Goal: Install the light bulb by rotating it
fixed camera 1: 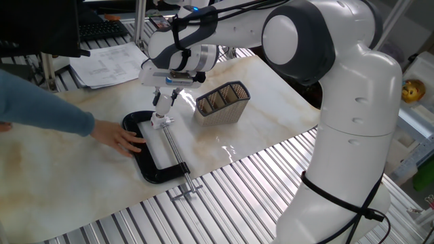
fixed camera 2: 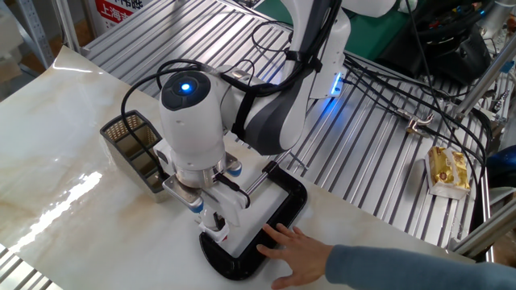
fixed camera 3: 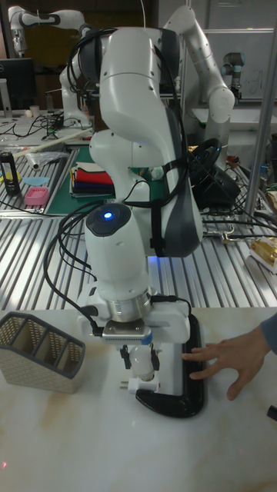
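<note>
The light bulb (fixed camera 3: 139, 359), a small white frosted globe, stands upright between my gripper's (fixed camera 3: 139, 357) fingers, base down on the small white socket (fixed camera 3: 144, 380). The socket sits at the near end of a black G-clamp. My gripper is closing on the bulb and points straight down. From the side, most of the bulb shows between the fingers, with the socket (fixed camera 1: 160, 122) just below it. In the other fixed view the gripper (fixed camera 2: 213, 216) hangs over the clamp (fixed camera 2: 286, 201) beneath the wrist.
A person's hand (fixed camera 1: 123, 139) presses on the clamp (fixed camera 1: 150, 165). A mesh basket (fixed camera 1: 222, 102) stands close beside the gripper. The metal bar is the clamp's screw. Papers (fixed camera 1: 108, 64) lie at the back.
</note>
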Robot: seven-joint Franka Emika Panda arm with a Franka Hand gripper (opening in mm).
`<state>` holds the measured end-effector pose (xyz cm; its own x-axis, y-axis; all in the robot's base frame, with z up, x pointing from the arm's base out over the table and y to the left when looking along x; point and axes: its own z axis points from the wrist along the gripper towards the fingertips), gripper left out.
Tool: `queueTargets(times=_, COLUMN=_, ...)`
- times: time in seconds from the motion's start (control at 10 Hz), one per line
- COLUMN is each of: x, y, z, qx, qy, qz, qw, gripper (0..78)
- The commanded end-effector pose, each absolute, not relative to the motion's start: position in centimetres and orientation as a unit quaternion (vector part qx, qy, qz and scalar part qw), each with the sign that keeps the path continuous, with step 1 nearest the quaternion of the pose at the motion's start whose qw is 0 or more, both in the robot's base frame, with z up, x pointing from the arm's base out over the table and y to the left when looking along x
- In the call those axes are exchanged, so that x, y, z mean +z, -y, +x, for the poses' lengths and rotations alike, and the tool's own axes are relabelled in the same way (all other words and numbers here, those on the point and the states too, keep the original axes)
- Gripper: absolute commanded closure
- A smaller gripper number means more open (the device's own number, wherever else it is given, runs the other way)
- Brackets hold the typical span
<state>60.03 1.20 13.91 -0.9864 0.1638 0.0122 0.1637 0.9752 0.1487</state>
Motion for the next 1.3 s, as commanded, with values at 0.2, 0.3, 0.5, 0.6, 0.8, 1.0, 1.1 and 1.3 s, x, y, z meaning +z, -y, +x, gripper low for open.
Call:
queueTargets(times=0.2, x=13.1, y=-5.3, z=60.1, qx=0.073, qy=-0.991, qz=0.114, qw=0.005, gripper=76.5)
queueTargets(times=0.3, x=13.0, y=-5.6, z=60.0, qx=0.073, qy=-0.990, qz=0.118, qw=0.005, gripper=76.5)
queueTargets(times=0.5, x=13.0, y=-6.5, z=59.9, qx=0.071, qy=-0.989, qz=0.127, qw=0.005, gripper=76.5)
queueTargets(times=0.6, x=13.0, y=-6.7, z=59.8, qx=0.069, qy=-0.989, qz=0.129, qw=0.006, gripper=76.5)
queueTargets(times=0.8, x=12.9, y=-7.5, z=59.6, qx=0.051, qy=-0.990, qz=0.130, qw=0.007, gripper=76.5)
queueTargets(times=1.0, x=12.9, y=-7.6, z=59.6, qx=0.032, qy=-0.992, qz=0.123, qw=0.008, gripper=76.5)
queueTargets(times=1.1, x=12.9, y=-7.6, z=59.6, qx=0.022, qy=-0.993, qz=0.120, qw=0.008, gripper=76.5)
queueTargets(times=1.3, x=12.9, y=-7.6, z=59.7, qx=-0.006, qy=-0.994, qz=0.110, qw=0.007, gripper=76.5)
